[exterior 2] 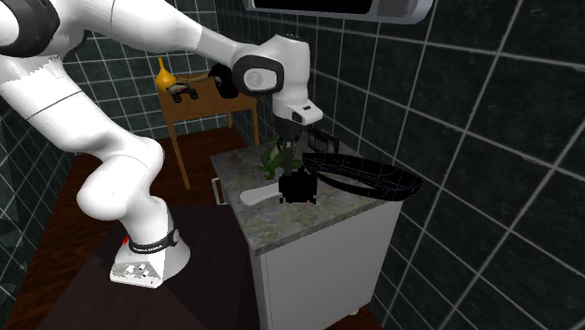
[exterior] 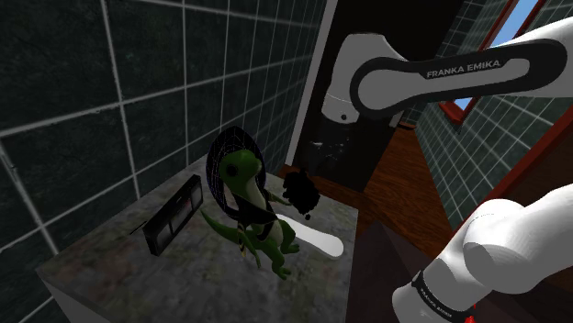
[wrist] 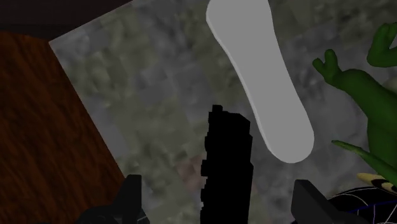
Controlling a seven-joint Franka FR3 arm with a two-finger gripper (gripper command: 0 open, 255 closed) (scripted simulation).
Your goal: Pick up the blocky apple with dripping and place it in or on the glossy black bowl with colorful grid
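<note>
We see a bench (exterior: pixel 110 275) with a mottled grey stone top. A dark box (exterior: pixel 173 220) lies along its wall-side edge, with a black bowl (exterior: pixel 225 161) crossed by coloured grid lines near it. A green lizard toy (exterior: pixel 252 197) sits just beside the bowl, mid-bench. A flat white piece (exterior: pixel 317 240) lies near the stand-side edge. Beside it is a black blocky apple (exterior: pixel 298 193) – resting or lifted, we cannot tell.

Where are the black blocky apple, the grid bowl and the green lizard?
black blocky apple (exterior 2: pixel 300 187), second exterior view, its middle.
grid bowl (exterior 2: pixel 380 187), second exterior view, its wall.
green lizard (exterior: pixel 242 169), shoulder view, its head.
</note>
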